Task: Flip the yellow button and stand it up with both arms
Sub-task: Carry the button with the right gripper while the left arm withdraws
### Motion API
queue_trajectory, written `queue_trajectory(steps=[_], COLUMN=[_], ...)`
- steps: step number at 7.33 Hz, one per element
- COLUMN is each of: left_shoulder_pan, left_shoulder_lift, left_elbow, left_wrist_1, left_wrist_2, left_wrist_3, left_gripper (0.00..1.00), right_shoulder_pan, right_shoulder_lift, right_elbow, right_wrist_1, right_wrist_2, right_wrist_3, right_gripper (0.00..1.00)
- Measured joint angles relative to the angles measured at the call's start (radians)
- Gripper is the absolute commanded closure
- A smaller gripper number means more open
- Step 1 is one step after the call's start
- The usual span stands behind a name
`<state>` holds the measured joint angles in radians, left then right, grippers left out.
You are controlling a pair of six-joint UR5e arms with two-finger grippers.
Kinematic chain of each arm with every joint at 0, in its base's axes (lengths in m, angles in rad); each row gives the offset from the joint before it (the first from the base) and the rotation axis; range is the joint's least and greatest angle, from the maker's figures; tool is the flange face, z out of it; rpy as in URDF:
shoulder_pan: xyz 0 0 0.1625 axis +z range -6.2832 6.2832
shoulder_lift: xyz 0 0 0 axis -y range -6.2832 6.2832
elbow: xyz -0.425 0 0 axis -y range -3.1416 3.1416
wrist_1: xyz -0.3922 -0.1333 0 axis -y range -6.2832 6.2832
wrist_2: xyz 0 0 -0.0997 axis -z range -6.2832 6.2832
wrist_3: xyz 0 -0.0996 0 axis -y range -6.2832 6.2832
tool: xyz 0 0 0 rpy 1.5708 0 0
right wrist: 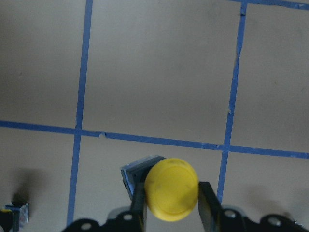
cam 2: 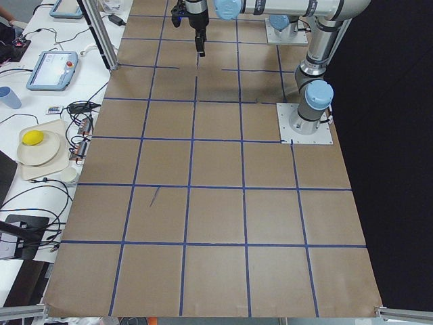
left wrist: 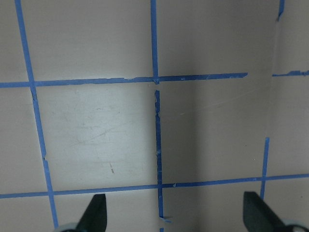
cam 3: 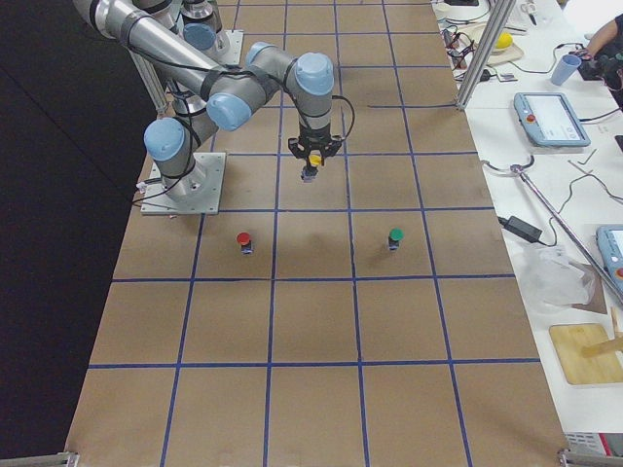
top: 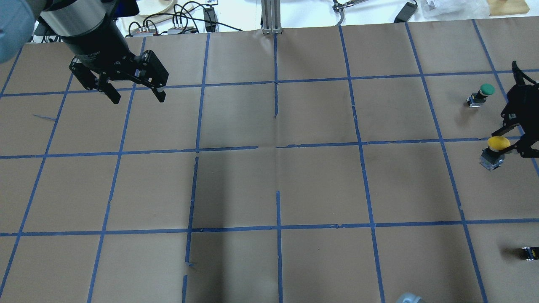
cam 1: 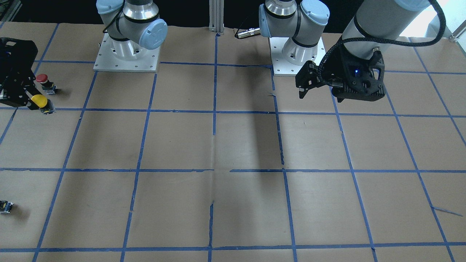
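My right gripper is shut on the yellow button and grips it by the sides of its round cap. The grey and black base sticks out past the cap. The button hangs above the table at the robot's far right, seen in the overhead view, the front view and the right side view. My left gripper is open and empty, raised over the far left of the table. Its fingertips frame bare paper.
A red-capped button lies near the right gripper on the robot's side, and a green-capped button on the far side. Small dark switch bases show at view edges. Brown paper with a blue tape grid covers the table.
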<state>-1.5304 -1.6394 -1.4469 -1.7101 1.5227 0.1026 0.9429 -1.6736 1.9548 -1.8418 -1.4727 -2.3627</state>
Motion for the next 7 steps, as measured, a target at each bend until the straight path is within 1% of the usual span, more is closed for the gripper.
queue_trajectory(steps=[3,5,7], left_shoulder_pan=[0.0,-0.003,-0.005], left_shoulder_lift=[0.021,0.026,0.026], left_elbow=[-0.003,-0.005,-0.005], left_wrist_1=[0.061,0.078,0.08], left_wrist_2=[0.005,0.006,0.008], left_wrist_3=[-0.01,-0.013,-0.03], left_gripper=[0.0,0.0,0.0], right_shoulder_pan=[-0.099,-0.145,-0.179], right_shoulder_lift=[0.078,0.107,0.162], right_elbow=[0.01,0.014,0.017], right_wrist_1=[-0.062,-0.089,-0.149], right_wrist_2=[0.001,0.004,0.001], right_wrist_3=[-0.404,-0.584,-0.766], right_gripper=[0.75,0.77,0.77])
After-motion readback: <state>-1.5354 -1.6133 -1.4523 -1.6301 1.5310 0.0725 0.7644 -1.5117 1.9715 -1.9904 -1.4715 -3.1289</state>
